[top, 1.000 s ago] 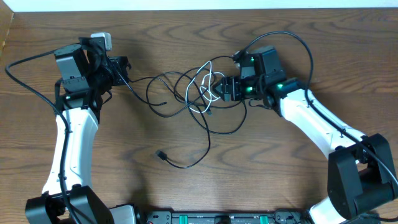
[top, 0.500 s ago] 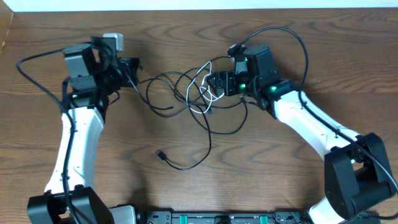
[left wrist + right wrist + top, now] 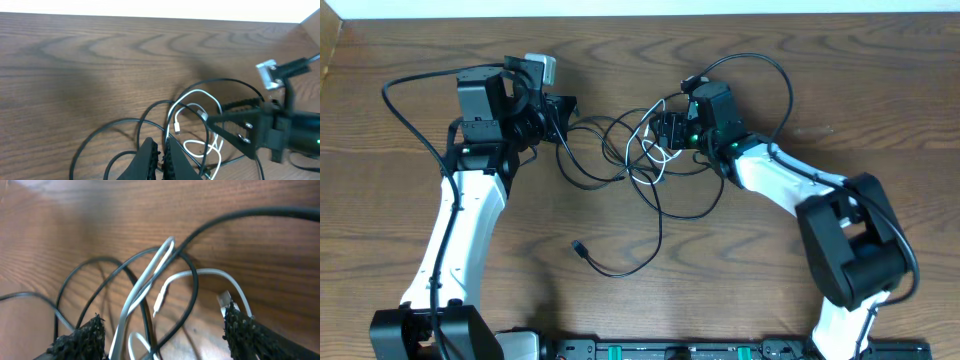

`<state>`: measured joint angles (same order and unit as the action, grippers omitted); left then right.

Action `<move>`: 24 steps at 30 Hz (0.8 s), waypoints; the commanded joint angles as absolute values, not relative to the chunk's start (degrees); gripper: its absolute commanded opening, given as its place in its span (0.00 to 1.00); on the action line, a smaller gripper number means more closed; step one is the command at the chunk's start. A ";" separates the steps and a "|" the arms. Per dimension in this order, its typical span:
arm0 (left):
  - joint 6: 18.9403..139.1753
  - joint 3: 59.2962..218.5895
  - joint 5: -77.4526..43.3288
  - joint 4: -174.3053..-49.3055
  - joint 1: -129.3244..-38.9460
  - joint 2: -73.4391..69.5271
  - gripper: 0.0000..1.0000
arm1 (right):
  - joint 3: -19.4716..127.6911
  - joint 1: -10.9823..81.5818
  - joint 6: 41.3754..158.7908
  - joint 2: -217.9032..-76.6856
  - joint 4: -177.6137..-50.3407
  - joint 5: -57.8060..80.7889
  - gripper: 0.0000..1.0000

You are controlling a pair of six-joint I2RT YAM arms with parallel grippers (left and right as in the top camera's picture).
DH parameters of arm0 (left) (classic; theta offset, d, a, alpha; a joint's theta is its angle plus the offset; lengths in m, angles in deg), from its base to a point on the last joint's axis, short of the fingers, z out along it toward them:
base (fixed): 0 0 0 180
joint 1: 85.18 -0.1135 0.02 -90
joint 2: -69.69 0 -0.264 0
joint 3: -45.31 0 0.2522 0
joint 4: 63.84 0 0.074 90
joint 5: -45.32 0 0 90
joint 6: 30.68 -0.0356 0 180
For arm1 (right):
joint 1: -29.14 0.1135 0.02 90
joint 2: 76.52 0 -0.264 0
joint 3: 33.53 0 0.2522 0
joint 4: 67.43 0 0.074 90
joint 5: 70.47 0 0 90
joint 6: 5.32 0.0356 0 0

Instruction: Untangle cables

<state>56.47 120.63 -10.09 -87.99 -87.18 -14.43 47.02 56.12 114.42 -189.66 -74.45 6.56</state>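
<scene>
At worktop 12 o'clock: black cables (image 3: 625, 150) tangled with white cord (image 3: 655, 152). Right gripper (image 3: 663, 130) spread astride white cord, tangle's 3 o'clock. Left gripper (image 3: 160, 146) pressed together, tangle's 9 o'clock.

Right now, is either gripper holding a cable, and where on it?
Left gripper appears shut on a black cable at the tangle's left edge; where along it is hidden. Right gripper is open, straddling the white cable, holding nothing.

- The white-and-black left arm (image 3: 460, 225) is bending at the elbow, pointing its black two-finger left gripper (image 3: 563, 106) inward, fingers (image 3: 149, 159) pressing together.
- The matching right arm (image 3: 775, 182) is pointing its black right gripper (image 3: 662, 130) inward, textured fingers (image 3: 241, 329) standing wide apart.
</scene>
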 commanded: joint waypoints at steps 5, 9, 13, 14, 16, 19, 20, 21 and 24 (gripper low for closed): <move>55.94 121.15 -9.06 -89.11 -86.68 -14.32 0.08 | 47.19 57.50 119.38 -193.55 -71.08 6.98 0.70; 55.94 121.15 -9.06 -89.13 -86.70 -14.32 0.08 | 47.19 57.91 119.38 -193.55 -69.33 6.96 0.39; 55.92 121.15 -9.11 -89.13 -86.70 -14.32 0.08 | 47.19 57.95 119.38 -193.53 -69.53 6.58 0.01; 55.92 121.15 -9.13 -89.13 -86.70 -14.32 0.07 | 47.19 57.93 119.38 -193.53 -69.49 5.78 0.01; 55.90 121.15 -9.30 -89.11 -86.70 -14.32 0.08 | 47.19 57.65 119.38 -193.18 -69.79 5.40 0.01; 54.83 121.15 -9.30 -89.13 -86.70 -14.34 0.08 | 47.21 57.01 119.25 -191.04 -71.50 5.43 0.01; 54.83 121.15 -9.32 -89.13 -86.70 -14.32 0.08 | 47.21 56.84 118.90 -190.36 -71.80 5.43 0.01; 54.76 121.15 -9.32 -89.11 -86.70 -14.34 0.08 | 47.21 56.53 117.98 -188.79 -72.46 5.45 0.01; 53.78 121.15 -9.52 -89.11 -86.70 -14.36 0.08 | 47.21 55.73 115.65 -182.71 -74.89 5.58 0.01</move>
